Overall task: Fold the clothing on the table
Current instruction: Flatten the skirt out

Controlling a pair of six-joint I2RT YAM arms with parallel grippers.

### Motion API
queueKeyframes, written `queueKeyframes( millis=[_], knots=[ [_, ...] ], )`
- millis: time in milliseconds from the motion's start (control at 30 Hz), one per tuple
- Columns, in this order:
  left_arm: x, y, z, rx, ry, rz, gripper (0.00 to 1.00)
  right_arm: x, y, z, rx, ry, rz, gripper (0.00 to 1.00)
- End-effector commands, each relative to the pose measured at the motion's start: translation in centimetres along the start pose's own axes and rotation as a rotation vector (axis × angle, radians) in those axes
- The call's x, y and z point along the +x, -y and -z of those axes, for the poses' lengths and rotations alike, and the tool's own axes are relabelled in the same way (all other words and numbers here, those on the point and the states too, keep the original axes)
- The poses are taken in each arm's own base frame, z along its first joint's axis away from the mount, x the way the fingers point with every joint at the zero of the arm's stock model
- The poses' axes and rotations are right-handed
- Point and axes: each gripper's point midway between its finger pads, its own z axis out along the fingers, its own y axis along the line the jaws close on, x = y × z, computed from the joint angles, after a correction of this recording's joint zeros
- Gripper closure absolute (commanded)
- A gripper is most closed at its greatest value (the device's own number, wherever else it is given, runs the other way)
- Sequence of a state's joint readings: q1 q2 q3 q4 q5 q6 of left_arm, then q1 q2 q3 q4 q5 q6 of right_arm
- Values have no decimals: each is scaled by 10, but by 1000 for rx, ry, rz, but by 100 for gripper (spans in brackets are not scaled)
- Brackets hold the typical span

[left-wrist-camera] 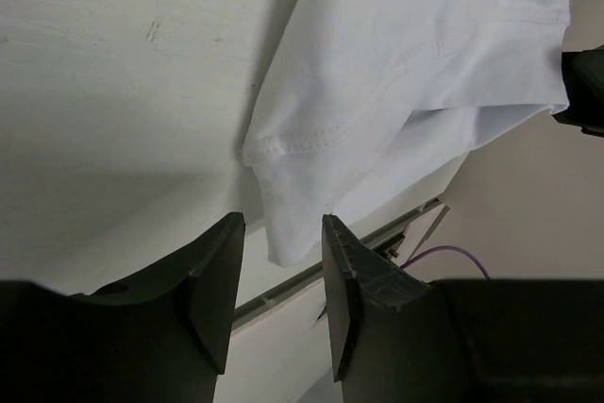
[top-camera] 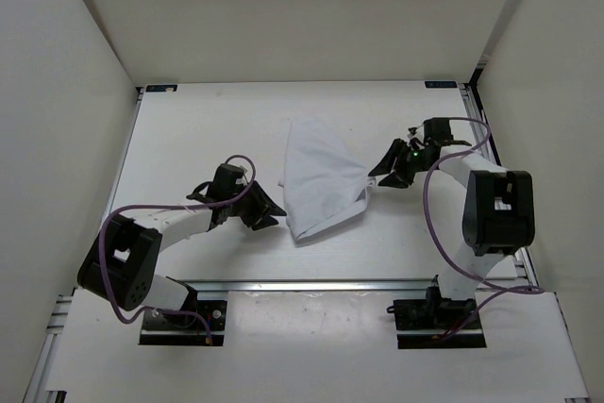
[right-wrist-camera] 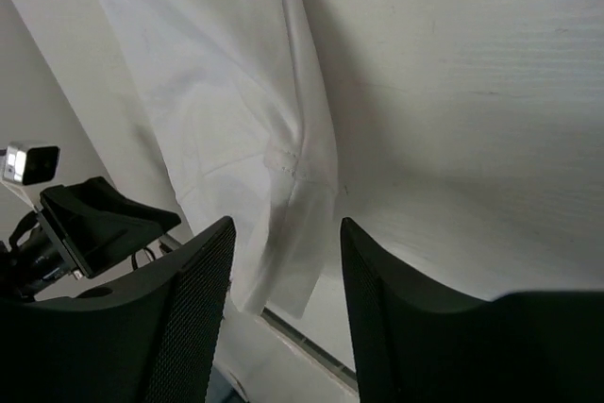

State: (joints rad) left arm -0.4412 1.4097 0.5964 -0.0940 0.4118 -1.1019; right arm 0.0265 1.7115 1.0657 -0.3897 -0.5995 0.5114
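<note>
The clothing (top-camera: 321,181) is a white, folded, roughly triangular piece lying flat in the middle of the table (top-camera: 198,129). My left gripper (top-camera: 269,209) is at its near left edge, open, with nothing between the fingers. In the left wrist view the clothing (left-wrist-camera: 415,54) has a stitched hem, and one corner ends just beyond the left gripper (left-wrist-camera: 283,224). My right gripper (top-camera: 382,175) is at the cloth's right corner, open and holding nothing. In the right wrist view the clothing (right-wrist-camera: 217,110) lies flat ahead of the right gripper (right-wrist-camera: 287,226).
A silver rail (top-camera: 311,283) runs along the table's near edge, just below the cloth. Off-white enclosure walls (top-camera: 66,92) close the left, right and back sides. Purple cables (top-camera: 429,205) loop along both arms.
</note>
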Motion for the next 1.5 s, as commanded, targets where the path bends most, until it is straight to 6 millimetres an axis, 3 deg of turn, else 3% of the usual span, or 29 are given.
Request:
queueKeyframes(
  millis=[0, 100, 167, 233, 367, 500, 600, 667, 700, 733, 767, 800, 833, 867, 900, 967, 1000, 1033, 1067, 1100, 1133, 1167, 1200, 1233, 1300, 1333, 1400, 1467],
  knots=[
    [-5, 9, 8, 49, 20, 9, 51, 14, -15, -10, -55, -69, -26, 47],
    [-6, 9, 9, 51, 24, 5, 52, 28, -14, -11, -53, -114, -43, 58],
    [-6, 6, 9, 48, 25, 12, 52, 30, -17, -8, -55, -117, -41, 87],
    [-5, 5, 9, 54, 22, 14, 52, 35, -17, -4, -42, -123, -39, 100],
    [-6, 6, 9, 67, 25, 16, 52, 37, -4, 14, 27, -113, -54, 100],
    [-8, 4, 11, 68, 33, 22, 52, 38, 28, 29, 223, -99, -20, 100],
    [-13, -1, 18, 66, 53, 27, 52, 34, 19, 20, 266, -111, 29, 100],
    [-18, -4, 22, 58, 73, 35, 52, 15, -16, 3, 240, -106, 129, 100],
    [-22, -4, 24, 59, 84, 41, 52, 28, -26, -18, 241, -176, 164, 100],
    [-20, -7, 26, 56, 82, 43, 52, 12, -57, -22, 190, -154, 225, 100],
    [-26, -6, 28, 57, 95, 39, 53, 8, -90, -39, 131, -177, 312, 100],
    [-28, -7, 29, 52, 103, 41, 52, 15, -104, -62, 114, -220, 354, 100],
    [-27, -7, 29, 53, 97, 43, 52, 3, -142, -66, 30, -191, 442, 99],
    [-30, -7, 30, 50, 108, 45, 52, 1, -194, -61, -80, -146, 555, 100],
    [-29, -7, 31, 48, 109, 42, 53, 5, -215, -61, -132, -141, 599, 100],
    [-28, -7, 30, 47, 101, 42, 52, 4, -283, -27, -351, -61, 718, 100],
    [-27, -8, 30, 47, 97, 41, 52, 6, -298, -9, -424, -19, 741, 100],
    [-28, -9, 30, 42, 102, 45, 52, 6, -312, 24, -472, 45, 767, 100],
    [-28, -13, 28, 34, 98, 55, 52, 6, -300, 23, -478, 70, 745, 100],
    [-27, -16, 27, 29, 99, 50, 52, 15, -282, 35, -473, 84, 707, 100],
    [-27, -16, 27, 30, 97, 58, 52, 9, -289, 67, -505, 199, 732, 99],
    [-27, -16, 27, 30, 100, 55, 53, 4, -249, 52, -437, 204, 642, 100],
    [-27, -17, 26, 31, 101, 58, 52, 5, -216, 54, -379, 223, 575, 99],
    [-25, -20, 25, 23, 98, 60, 52, -1, -197, 68, -351, 262, 535, 100],
    [-23, -20, 24, 32, 94, 54, 53, 20, -114, 49, -191, 211, 367, 100],
    [-22, -21, 23, 30, 90, 59, 52, 16, -93, 56, -150, 254, 324, 100],
    [-20, -21, 22, 27, 83, 65, 52, 48, -19, 40, -1, 188, 154, 100],
    [-19, -20, 21, 29, 78, 52, 52, 66, 25, 41, 97, 160, 50, 100]
  ],
)
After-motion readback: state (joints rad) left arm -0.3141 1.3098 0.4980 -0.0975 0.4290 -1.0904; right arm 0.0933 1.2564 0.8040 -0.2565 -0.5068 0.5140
